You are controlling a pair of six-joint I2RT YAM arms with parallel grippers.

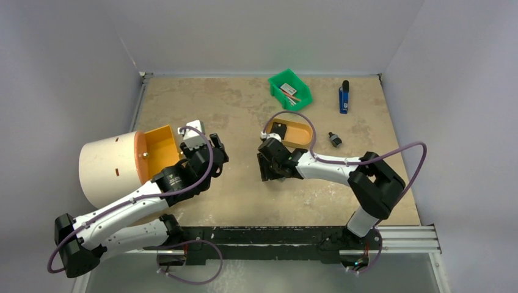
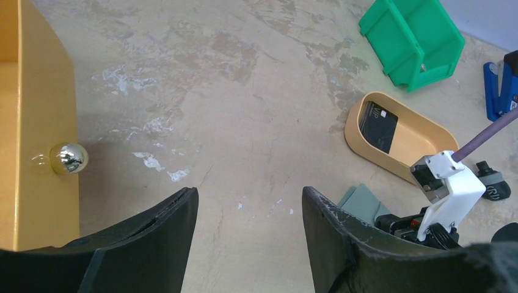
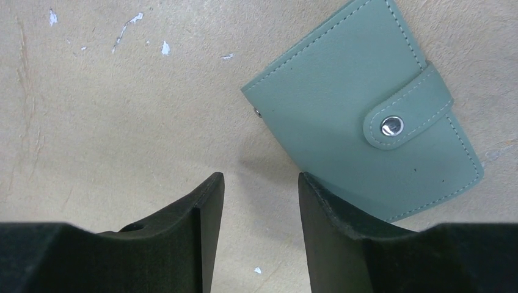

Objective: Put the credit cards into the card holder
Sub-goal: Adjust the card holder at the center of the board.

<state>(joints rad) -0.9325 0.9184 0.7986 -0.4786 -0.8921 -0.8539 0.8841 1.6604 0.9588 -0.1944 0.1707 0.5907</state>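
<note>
The card holder, a grey-green wallet, lies shut on the table with its snap button fastened. My right gripper is open and empty just above the table. Its right finger overlaps the wallet's near left edge. One corner of the wallet shows in the left wrist view. Black credit cards lie in the tan oval tray, seen from above too. My left gripper is open and empty over bare table, left of the wallet. In the top view the right gripper hides the wallet.
A green bin and a blue object sit at the back. A small black knob lies right of the tray. A white cylinder with an orange drawer and its silver knob stands left of the left gripper.
</note>
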